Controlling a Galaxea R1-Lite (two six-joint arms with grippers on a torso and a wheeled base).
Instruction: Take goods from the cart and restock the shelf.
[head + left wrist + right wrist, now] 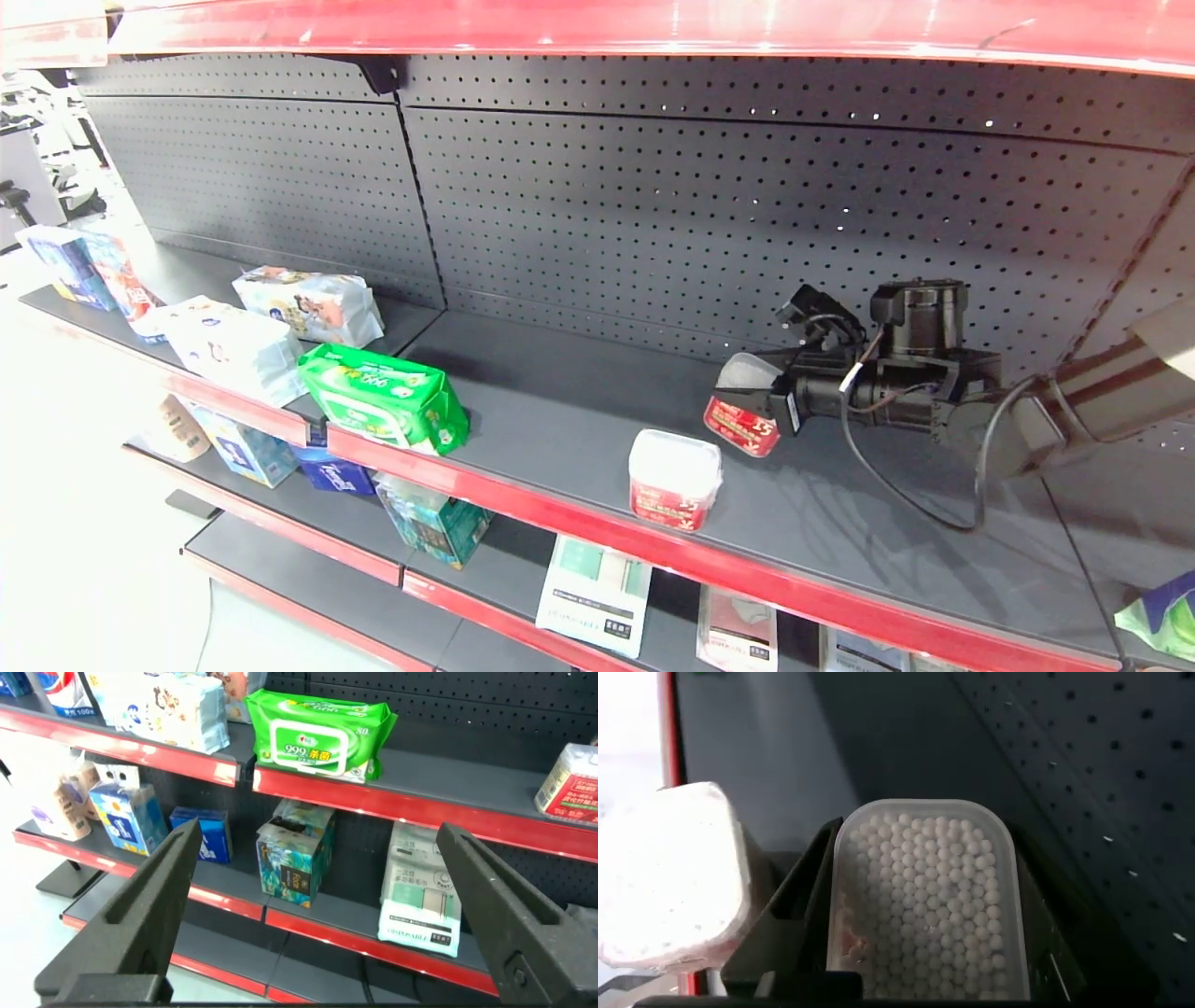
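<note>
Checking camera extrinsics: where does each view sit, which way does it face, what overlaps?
Head: on the head, looking forward and down at the shelf; right gripper with held tub shows.
Left wrist: on left arm, facing the shelf front; own open left gripper frames it.
Right wrist: on right arm, looking along its fingers at the held tub.
Shared: standing tub in all three; green pack in head and left wrist.

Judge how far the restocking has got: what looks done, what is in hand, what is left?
Done: one red-labelled tub stands on the shelf, near its front. In hand: the right hand grips a second tub over the shelf behind it; the left hand is open. Left: setting that tub down and filling the bare shelf.
</note>
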